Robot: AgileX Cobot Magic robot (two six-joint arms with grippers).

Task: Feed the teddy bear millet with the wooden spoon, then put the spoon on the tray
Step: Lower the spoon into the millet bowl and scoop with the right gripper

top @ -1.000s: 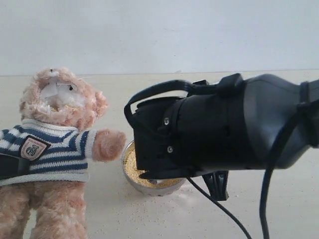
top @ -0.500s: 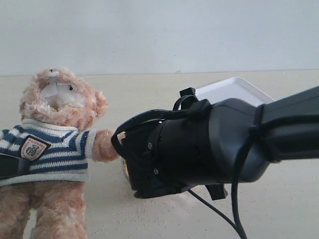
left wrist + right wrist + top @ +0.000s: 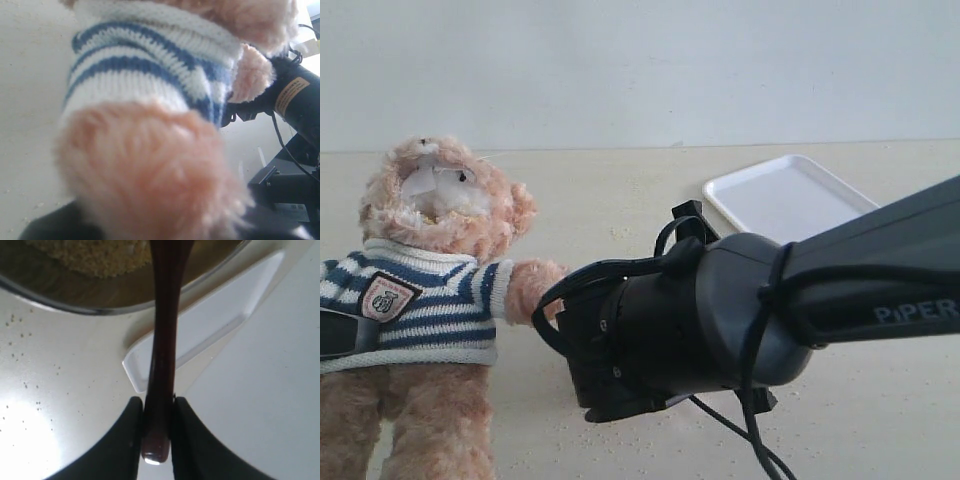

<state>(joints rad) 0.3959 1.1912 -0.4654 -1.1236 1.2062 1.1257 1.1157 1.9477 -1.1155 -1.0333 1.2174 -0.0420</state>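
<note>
- Exterior view, left side: the teddy bear (image 3: 430, 270) stood upright, its face tilted up and its mouth (image 3: 432, 208) in the upper left of the frame.
- At the left edge a dark finger of the left gripper (image 3: 338, 335) lay across the striped sweater. I could not tell whether it really clamped the bear. The left wrist view showed mostly fur and sweater, very close.
- Centre: the right arm (image 3: 720, 320) reached in from the right edge, almost level. Its wrist pointed left and ended just beside the bear's paw (image 3: 532, 290). It hid the bowl and the spoon in this view.
- Upper right: the tray (image 3: 785, 195) lay behind the arm, well apart from the bear.
- Right wrist view: the right gripper (image 3: 157, 432) was closed narrowly on the handle end of the wooden spoon (image 3: 162, 340), with one finger on each side.
- The spoon's long axis ran straight away from the fingers, toward the steel bowl (image 3: 60, 295) with the millet (image 3: 95, 255) at the top of the frame. The upper edge cut off the spoon's head, so a load could not be confirmed.
- Judgement: in the exterior view the mouth lay up and to the left of the spoon. The coming move probably needed the right arm to lift and reach left, keeping the spoon's head level.
</note>
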